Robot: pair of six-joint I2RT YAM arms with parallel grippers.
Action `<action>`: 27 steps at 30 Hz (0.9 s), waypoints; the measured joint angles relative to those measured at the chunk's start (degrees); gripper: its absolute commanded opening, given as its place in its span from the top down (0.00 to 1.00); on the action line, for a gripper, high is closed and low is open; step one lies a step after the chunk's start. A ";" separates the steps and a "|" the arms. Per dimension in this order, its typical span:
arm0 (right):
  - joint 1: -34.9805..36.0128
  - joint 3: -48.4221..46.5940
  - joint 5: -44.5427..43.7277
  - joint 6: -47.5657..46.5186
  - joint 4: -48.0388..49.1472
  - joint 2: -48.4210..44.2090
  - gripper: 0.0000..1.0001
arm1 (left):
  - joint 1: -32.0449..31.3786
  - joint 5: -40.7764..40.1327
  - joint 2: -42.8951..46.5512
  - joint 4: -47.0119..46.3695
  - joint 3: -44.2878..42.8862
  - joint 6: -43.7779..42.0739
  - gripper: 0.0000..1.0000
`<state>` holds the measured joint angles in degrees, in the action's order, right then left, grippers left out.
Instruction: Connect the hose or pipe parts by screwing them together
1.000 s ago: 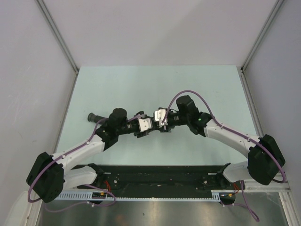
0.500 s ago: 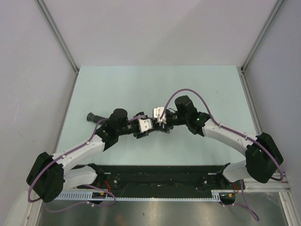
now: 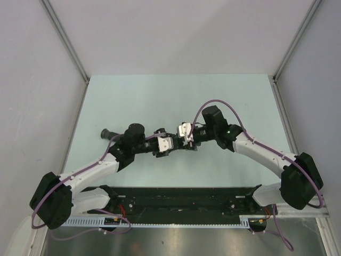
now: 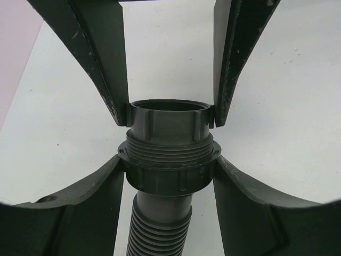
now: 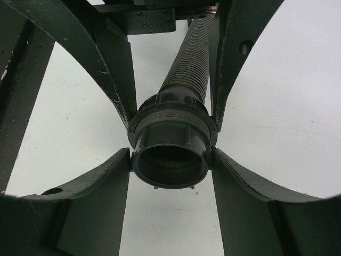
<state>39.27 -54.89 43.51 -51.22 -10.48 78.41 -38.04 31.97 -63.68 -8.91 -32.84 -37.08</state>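
Observation:
Both pipe parts meet in mid-air over the table's middle. In the left wrist view my left gripper is shut on the ribbed collar of the corrugated hose. Ahead of it the ring nut sits on the collar's threads, pinched by the right gripper's fingers. In the right wrist view my right gripper is shut on the ring nut, its threaded bore facing the camera, and the hose runs off behind it. From above, the left gripper and right gripper face each other closely.
The hose's far end sticks out left of the left arm, low over the pale green table. White walls with metal posts close in three sides. A black rail runs along the near edge.
The right wrist swung slightly left, then back right and twisted, still closed on the ring nut. The left arm edged a little right. Both grips are unchanged.

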 measured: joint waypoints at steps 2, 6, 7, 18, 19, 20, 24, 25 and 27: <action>0.24 -0.11 -0.44 -0.61 -0.42 0.00 1.00 | 0.00 0.09 -0.02 0.02 0.00 -0.02 1.00; 1.55 -0.11 -3.06 -1.33 -0.52 0.00 1.00 | 0.02 -0.04 -0.02 0.35 0.09 -0.02 1.00; 2.03 -0.11 -4.13 -1.01 -0.44 0.02 1.00 | 0.04 -0.20 -0.02 0.55 0.11 -0.04 1.00; 2.80 -0.11 -5.66 8.11 2.56 1.81 1.00 | 0.26 -1.27 -0.02 2.21 0.28 -0.46 1.00; 2.71 -0.11 -5.62 9.46 2.95 1.99 1.00 | 0.26 -1.49 -0.02 2.27 0.28 -0.48 1.00; 2.64 -0.11 -5.60 10.80 3.37 2.14 1.00 | 0.26 -1.66 -0.02 2.27 0.28 -0.48 1.00; 2.43 -0.11 -5.70 15.58 4.81 2.54 1.00 | 0.26 -2.25 -0.02 2.25 0.31 -0.48 1.00; 2.40 -0.11 -5.84 16.79 5.22 2.67 1.00 | 0.26 -2.45 -0.02 2.23 0.31 -0.48 1.00; 2.32 -0.11 -6.10 19.15 5.90 2.99 1.00 | 0.26 -2.86 0.00 1.86 0.57 -0.50 1.00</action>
<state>41.58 -55.00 37.41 -32.08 -4.58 81.41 -37.78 29.10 -63.68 -7.05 -32.27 -37.58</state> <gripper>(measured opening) 0.619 0.647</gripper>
